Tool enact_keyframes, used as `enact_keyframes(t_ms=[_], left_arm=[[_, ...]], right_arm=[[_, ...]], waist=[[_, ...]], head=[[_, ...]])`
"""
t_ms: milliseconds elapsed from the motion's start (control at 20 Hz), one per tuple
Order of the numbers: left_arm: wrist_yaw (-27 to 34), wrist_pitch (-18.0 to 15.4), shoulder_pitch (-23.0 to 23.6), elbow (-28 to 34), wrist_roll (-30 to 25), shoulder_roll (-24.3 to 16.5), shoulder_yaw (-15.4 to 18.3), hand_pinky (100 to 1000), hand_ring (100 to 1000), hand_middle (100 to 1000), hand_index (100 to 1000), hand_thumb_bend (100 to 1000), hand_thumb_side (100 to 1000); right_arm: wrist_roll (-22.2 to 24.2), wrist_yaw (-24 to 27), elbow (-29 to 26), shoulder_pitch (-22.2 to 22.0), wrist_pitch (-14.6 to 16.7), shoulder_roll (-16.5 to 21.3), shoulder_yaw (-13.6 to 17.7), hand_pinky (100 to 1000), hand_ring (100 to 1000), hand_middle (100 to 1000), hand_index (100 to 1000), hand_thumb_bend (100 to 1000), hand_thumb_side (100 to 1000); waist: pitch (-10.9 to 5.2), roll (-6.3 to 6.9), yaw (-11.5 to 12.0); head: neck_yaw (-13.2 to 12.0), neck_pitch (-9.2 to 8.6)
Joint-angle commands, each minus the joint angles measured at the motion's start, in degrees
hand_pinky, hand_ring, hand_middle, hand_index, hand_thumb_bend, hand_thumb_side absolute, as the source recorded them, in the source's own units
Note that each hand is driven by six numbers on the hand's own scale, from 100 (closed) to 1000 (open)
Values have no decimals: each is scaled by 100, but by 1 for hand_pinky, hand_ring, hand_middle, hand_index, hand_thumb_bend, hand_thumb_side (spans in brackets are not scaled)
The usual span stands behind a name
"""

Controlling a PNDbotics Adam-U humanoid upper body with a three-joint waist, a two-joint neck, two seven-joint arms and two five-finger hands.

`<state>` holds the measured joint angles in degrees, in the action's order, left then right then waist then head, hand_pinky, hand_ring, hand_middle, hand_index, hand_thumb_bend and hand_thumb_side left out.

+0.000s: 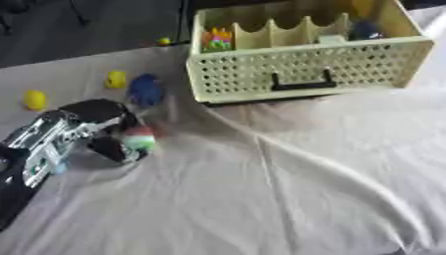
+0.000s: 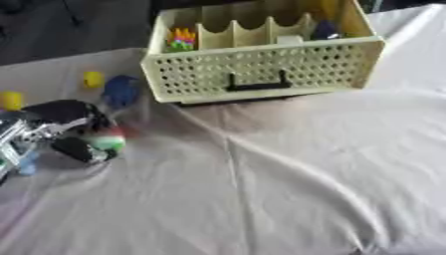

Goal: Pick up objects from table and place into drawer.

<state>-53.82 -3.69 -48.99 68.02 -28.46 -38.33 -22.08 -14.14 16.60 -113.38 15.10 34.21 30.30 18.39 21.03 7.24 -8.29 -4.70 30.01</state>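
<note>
My left hand (image 1: 91,127) reaches in from the left with its fingers and thumb curled round a small red, white and green object (image 1: 139,138), low over the cloth. A blue object (image 1: 146,90) lies just beyond the hand, with a yellow piece (image 1: 116,79) behind it and another yellow piece (image 1: 35,99) further left. The cream perforated drawer (image 1: 305,69) with a black handle (image 1: 301,83) stands at the back, pulled open. Its compartments hold a multicoloured toy (image 1: 218,39) and a dark blue object (image 1: 366,31). My right hand shows in neither view.
A wrinkled pale cloth (image 1: 287,184) covers the table, with folds running from the drawer toward the front. A small yellow thing (image 1: 164,41) lies at the table's far edge beside the drawer. Dark floor lies beyond.
</note>
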Motion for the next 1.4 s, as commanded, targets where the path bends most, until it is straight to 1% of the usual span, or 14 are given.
enact_keyframes(t_ms=[50,250,400,750,850,900,950,1100,1400], left_arm=[[-100,48,19,11,7,-88,-83,459,495,479,677,292,550],[-24,112,-21,178,-88,-142,-61,458,491,479,681,305,544],[73,122,-15,329,-244,-202,-36,467,498,487,694,343,576],[437,340,-34,715,-511,-321,143,439,475,464,672,282,538],[507,405,-40,812,-524,-342,168,428,466,456,663,263,506],[515,437,-48,863,-516,-359,182,427,464,455,661,245,508],[515,462,-53,910,-510,-374,191,425,463,454,658,260,488],[542,521,-72,1042,-500,-419,236,417,458,449,653,235,462],[839,712,-149,1446,-507,-549,478,392,444,435,641,171,428]], right_arm=[[15,2,-121,16,-20,67,64,536,383,408,755,100,738],[23,-14,-121,-8,-44,61,60,539,383,409,755,100,737],[27,-32,-121,-34,-61,57,59,539,382,410,755,100,737],[-10,-27,-121,-56,-110,67,54,539,383,411,757,100,735],[-15,-19,-121,-55,-119,70,53,539,382,411,756,100,735],[-16,-20,-121,-62,-125,69,54,539,382,411,756,100,736],[-20,-20,-121,-67,-134,68,55,539,382,411,757,100,734],[-35,-7,-121,-73,-160,73,55,539,383,411,757,100,733],[-50,34,-121,-96,-188,110,50,536,384,412,756,100,733]], waist=[[-63,-51,-10],[-82,-60,-2],[-98,-61,2],[-154,-62,22],[-163,-65,21],[-171,-67,22],[-179,-67,24],[-209,-67,34],[-295,-63,56]], head=[[16,-66],[12,-48],[17,-41],[36,-29],[52,-33],[65,-31],[75,-32],[92,-37],[74,-25]])
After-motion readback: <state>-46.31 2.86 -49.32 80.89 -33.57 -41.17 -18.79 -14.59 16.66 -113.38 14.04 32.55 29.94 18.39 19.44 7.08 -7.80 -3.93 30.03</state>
